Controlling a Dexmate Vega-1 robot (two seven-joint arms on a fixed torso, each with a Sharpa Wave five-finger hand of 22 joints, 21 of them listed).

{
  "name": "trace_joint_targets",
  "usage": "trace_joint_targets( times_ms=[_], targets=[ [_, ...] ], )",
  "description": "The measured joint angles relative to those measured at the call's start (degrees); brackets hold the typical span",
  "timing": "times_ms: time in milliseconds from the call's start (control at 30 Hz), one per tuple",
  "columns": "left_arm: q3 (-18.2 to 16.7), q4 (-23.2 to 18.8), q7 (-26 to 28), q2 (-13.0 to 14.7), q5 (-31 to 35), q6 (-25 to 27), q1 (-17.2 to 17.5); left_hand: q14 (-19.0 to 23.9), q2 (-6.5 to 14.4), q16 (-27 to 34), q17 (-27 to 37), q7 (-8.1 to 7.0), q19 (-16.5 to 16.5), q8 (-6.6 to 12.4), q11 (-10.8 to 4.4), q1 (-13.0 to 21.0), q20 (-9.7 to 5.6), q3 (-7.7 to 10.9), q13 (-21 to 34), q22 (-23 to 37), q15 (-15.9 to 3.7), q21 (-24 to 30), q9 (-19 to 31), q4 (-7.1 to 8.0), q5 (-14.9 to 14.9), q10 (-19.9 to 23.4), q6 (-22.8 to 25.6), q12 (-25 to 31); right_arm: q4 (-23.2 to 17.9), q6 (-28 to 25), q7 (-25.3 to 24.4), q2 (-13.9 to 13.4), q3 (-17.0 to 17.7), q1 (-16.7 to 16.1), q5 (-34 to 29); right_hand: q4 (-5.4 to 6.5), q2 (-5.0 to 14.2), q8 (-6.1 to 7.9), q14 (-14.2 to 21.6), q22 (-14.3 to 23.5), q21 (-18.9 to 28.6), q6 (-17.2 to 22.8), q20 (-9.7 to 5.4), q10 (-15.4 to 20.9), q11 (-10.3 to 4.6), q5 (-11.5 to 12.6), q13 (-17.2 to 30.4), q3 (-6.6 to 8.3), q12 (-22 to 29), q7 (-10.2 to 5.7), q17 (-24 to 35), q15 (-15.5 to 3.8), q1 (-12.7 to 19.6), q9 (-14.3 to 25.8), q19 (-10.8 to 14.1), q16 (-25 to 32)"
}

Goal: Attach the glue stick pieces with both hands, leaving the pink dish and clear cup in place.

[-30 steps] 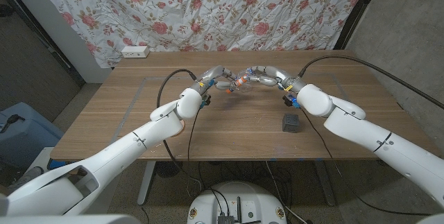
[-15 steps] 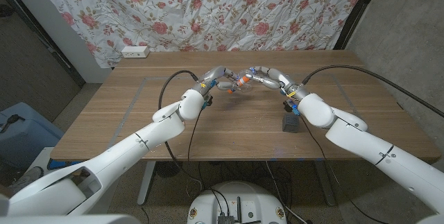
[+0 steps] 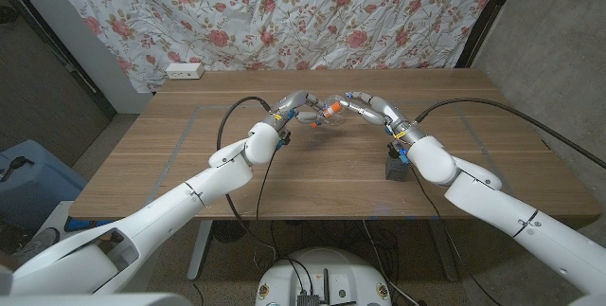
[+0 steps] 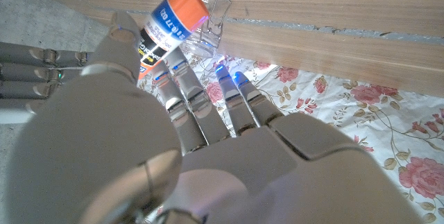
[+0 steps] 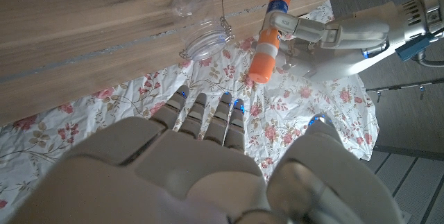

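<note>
An orange glue stick (image 3: 328, 110) with a blue and white label is held above the far middle of the wooden table (image 3: 161, 159). My left hand (image 3: 298, 107) pinches it at the fingertips, as the right wrist view shows: glue stick (image 5: 268, 35), left hand (image 5: 333, 35). My right hand (image 3: 358, 106) faces it from the other side, and its own wrist view shows the right hand (image 5: 201, 154) with fingers and thumb spread, holding nothing and just short of the stick. A clear cup (image 5: 201, 30) lies on the table right under the stick (image 4: 168, 17).
A small black box (image 3: 396, 169) sits on the table at my right forearm, partly covered by it. A white power strip (image 3: 185, 71) lies at the far left edge. Behind the table hangs a floral curtain (image 3: 284, 12).
My right elbow and forearm have swung toward the table's front edge, over the black box. Both hands and the glue stick have stayed almost in the same place.
</note>
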Motion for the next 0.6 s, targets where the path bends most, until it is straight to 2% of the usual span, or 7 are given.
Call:
trace_joint_targets(
  times_ms=[300,467,600],
  targets=[
    [0.09,0.46,0.25,-0.20,0.07,-0.09,-0.29,0.00,0.00,0.00,0.00,0.00,0.00,0.35,0.01,0.00,0.00,0.01,0.00,0.00,0.00,0.00,0.01,-0.01,-0.04,-0.01,0.00,-0.04,-0.08,0.12,-1.54,0.35,0.20,-1.24,-0.68,0.00,-0.20,0.00,-1.22,0.00,0.00,-0.70,0.01,-1.33,-0.48,0.00,-0.21,0.00,-0.22,0.68,-0.26,-0.02,-0.24,0.01,0.00,-0.73],
    [0.13,0.60,0.35,-0.32,0.14,-0.09,-0.42,0.00,0.00,0.00,0.00,0.00,0.00,0.35,0.02,0.00,0.00,0.01,0.00,0.00,0.00,0.00,0.01,-0.01,-0.05,-0.02,0.00,-0.17,0.07,0.59,-2.07,0.48,0.21,-1.67,-1.12,0.00,0.31,-0.26,-2.25,0.00,0.00,-1.26,0.06,-2.38,-0.45,0.00,-0.21,0.00,-0.22,0.16,-0.53,-0.20,-0.75,0.01,-0.05,-1.29],
    [0.16,0.63,0.44,-0.36,0.20,-0.09,-0.44,0.00,0.00,0.00,0.00,0.00,0.00,0.35,0.02,0.00,0.00,0.01,0.00,0.00,0.00,0.00,0.01,-0.01,-0.10,-0.02,0.00,-0.14,0.27,1.08,-2.43,0.50,0.11,-2.00,-1.58,0.31,0.67,-0.26,-2.97,0.00,-0.22,-1.65,0.22,-2.97,-0.52,0.00,-0.21,-0.31,-0.22,0.39,-0.53,-0.11,-1.14,0.01,-1.04,-1.50]
  ],
)
